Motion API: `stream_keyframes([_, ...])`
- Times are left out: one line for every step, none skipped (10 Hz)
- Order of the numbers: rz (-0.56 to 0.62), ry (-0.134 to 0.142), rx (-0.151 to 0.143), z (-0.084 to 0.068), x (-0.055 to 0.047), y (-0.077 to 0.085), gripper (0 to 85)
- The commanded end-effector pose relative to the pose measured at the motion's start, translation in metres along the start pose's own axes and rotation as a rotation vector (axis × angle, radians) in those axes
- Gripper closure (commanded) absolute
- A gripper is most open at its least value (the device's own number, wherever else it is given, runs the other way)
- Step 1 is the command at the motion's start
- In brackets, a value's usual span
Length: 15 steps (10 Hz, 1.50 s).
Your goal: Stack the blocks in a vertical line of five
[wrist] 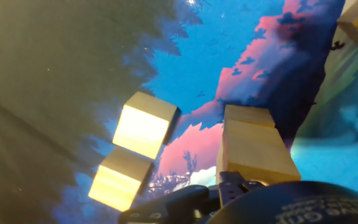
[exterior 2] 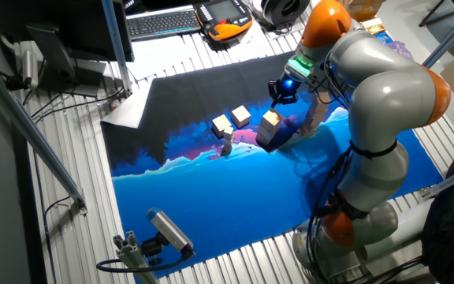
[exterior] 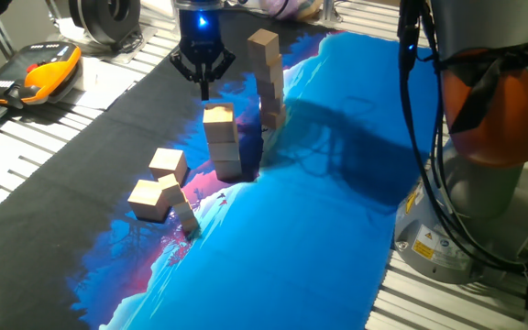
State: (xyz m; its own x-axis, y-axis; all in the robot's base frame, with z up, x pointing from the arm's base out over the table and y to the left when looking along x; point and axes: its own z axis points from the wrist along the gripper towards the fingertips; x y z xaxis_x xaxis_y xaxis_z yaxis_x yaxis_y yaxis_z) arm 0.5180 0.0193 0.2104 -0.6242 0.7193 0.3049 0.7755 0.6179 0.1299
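Note:
My gripper point(exterior: 203, 87) hangs above and just behind a short stack of tan blocks point(exterior: 220, 142), not touching it. Its fingers meet at a point and hold nothing. A taller, slightly crooked stack of blocks point(exterior: 266, 78) stands behind and to the right. Two loose blocks point(exterior: 167, 163) point(exterior: 149, 199) lie left of the short stack, with a small stack of smaller blocks beside them. In the hand view the short stack's top point(wrist: 253, 149) is close below, with two loose blocks point(wrist: 143, 124) point(wrist: 120, 180) to its left. In the other fixed view the gripper point(exterior 2: 280, 93) is over the short stack point(exterior 2: 269, 126).
A black and blue mat point(exterior: 337, 202) covers the table. An orange-and-black handheld device point(exterior: 39, 71) lies at the far left edge, off the mat. The arm's grey and orange base point(exterior: 484, 137) stands at the right with cables.

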Motion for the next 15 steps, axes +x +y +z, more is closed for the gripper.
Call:
stream_keyframes([0.002,-0.007,0.003,-0.0002,0.0,0.0,85.0])
stream_keyframes([0.007,-0.024,0.006,-0.0002,0.0,0.0,85.0])
stream_keyframes([0.01,-0.028,-0.001,-0.0002,0.0,0.0,85.0])
stream_keyframes([0.019,-0.036,-0.004,-0.0002,0.0,0.0,85.0])
stream_keyframes([0.013,-0.048,0.008,-0.0002,0.0,0.0,85.0])
stream_keyframes([-0.008,-0.041,0.02,-0.0002,0.0,0.0,85.0])
stream_keyframes([-0.04,-0.013,0.027,-0.0002,0.0,0.0,85.0])
stream_keyframes([-0.072,-0.015,0.032,-0.0002,0.0,0.0,85.0])
stream_keyframes([-0.102,-0.034,0.044,-0.0002,0.0,0.0,85.0])
stream_keyframes([-0.109,-0.06,0.054,-0.0002,0.0,0.0,85.0])
stream_keyframes([-0.116,-0.058,0.056,-0.0002,0.0,0.0,85.0])
stream_keyframes([-0.132,-0.052,0.059,-0.0002,0.0,0.0,85.0])
stream_keyframes([-0.143,-0.047,0.053,-0.0002,0.0,0.0,85.0])
stream_keyframes([-0.142,-0.047,0.048,-0.0002,0.0,0.0,85.0])
stream_keyframes([-0.123,-0.051,0.048,-0.0002,0.0,0.0,85.0])
